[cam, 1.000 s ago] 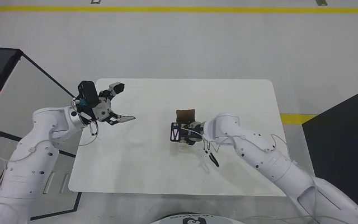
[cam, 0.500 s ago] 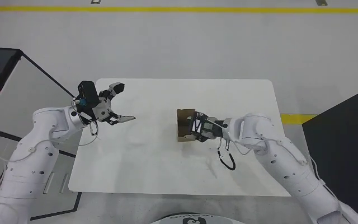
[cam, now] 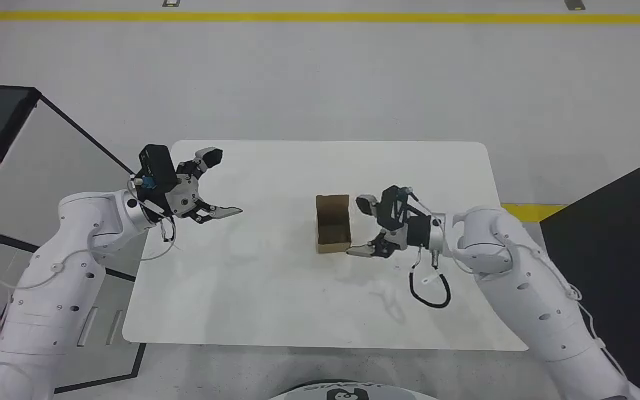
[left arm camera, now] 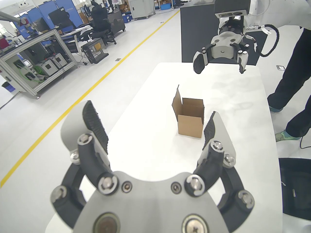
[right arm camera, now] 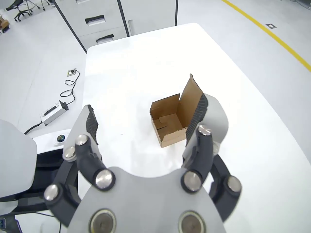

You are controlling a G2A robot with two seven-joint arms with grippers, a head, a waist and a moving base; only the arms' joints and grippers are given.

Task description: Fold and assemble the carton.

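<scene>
Jaws spread wide on both. Right gripper (cam: 359, 227) is empty, with the carton (cam: 333, 222) just ahead of its fingertips, apart. Left gripper (cam: 224, 182) is empty too, carton well ahead. Right wrist view shows folded bottom flaps inside; left wrist view shows the plain outer wall, lid flap upright.

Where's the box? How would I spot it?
Look at the white table. Near its middle, just beside the open right gripper, stands the carton. It's the only brown thing there: a small cardboard box, open on top, one flap sticking up.
</scene>
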